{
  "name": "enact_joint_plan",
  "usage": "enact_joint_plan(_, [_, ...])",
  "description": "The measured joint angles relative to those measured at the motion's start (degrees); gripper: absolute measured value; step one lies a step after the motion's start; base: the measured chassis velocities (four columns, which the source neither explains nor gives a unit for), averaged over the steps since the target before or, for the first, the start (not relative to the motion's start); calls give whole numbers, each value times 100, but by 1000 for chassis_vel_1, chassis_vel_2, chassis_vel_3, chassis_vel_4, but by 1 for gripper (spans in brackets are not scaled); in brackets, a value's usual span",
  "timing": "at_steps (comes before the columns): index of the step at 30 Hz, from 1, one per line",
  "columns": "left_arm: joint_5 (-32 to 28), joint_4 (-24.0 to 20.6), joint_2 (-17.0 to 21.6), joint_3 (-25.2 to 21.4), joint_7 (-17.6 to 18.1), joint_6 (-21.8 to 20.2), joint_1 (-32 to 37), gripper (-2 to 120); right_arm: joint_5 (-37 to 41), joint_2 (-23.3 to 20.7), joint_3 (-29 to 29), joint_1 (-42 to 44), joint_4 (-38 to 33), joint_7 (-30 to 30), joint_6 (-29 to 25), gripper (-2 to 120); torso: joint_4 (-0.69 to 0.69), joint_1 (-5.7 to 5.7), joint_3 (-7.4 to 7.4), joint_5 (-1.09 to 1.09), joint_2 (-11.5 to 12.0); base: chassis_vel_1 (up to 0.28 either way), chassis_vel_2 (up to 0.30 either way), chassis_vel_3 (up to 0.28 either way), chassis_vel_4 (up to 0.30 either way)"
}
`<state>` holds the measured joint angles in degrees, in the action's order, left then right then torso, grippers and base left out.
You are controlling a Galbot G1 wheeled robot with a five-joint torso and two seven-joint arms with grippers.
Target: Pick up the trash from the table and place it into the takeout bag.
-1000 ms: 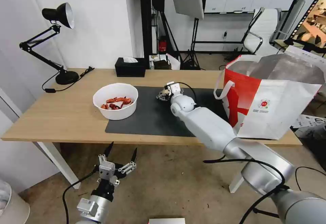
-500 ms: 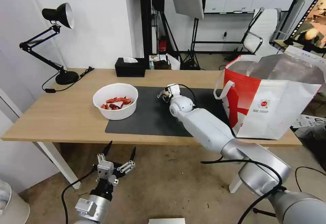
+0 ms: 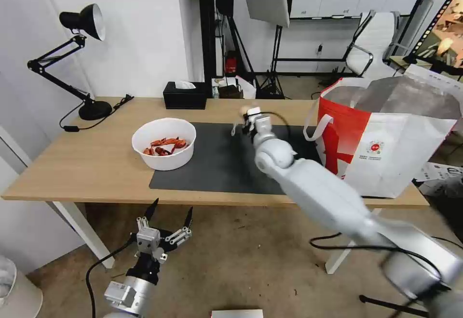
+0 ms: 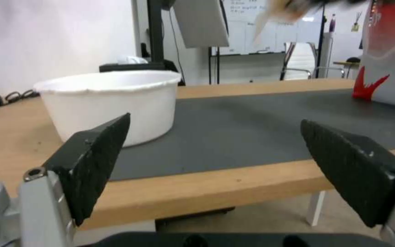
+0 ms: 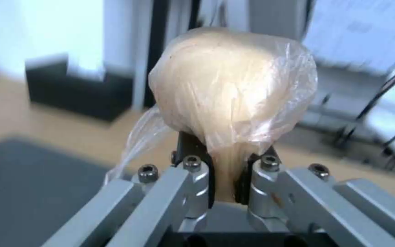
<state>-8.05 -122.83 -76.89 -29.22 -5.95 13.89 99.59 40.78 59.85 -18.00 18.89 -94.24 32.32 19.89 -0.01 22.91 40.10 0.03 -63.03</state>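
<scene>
R gripper (image 5: 225, 178) is clamped on the small knotted bag (image 5: 234, 92) of yellowish stuff, held up off the dark mat (image 3: 217, 164), just left of the takeout bag (image 3: 386, 144). Takeout bag stands on the table (image 3: 87, 164) at the mat's right end, w/ a small round red logo (image 3: 375, 148); text under it too small to read. White bowl (image 3: 164, 143) of red shells sits at the mat's left edge. L gripper (image 3: 169, 221) is held up in front of the table's front edge, fingers (image 4: 97, 161) wide apart, holding nothing.
</scene>
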Motion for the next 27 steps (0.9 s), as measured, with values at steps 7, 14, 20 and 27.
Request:
enact_joint_plan(7, [-14,-43,83,44,3,4,-79,100,180,-1281,1094,647,-1674,367,292,7,-1,0,0,0,0,0,0,0,0])
enact_joint_plan(14, [-13,4,153,160,3,1,-152,100,680,-2092,2034,1134,-2225,1036,675,6,-2,0,0,-3,0,0,0,0,0])
enact_joint_plan(20, [12,-20,155,223,2,-7,-128,100,1499,-2481,2611,1465,-2211,1552,1129,6,0,0,0,-1,0,0,0,0,0])
enact_joint_plan(27, [58,-47,120,216,-2,21,-86,100,2014,-2641,2660,1492,-2086,1695,1399,14,1,0,1,-2,0,0,0,0,0])
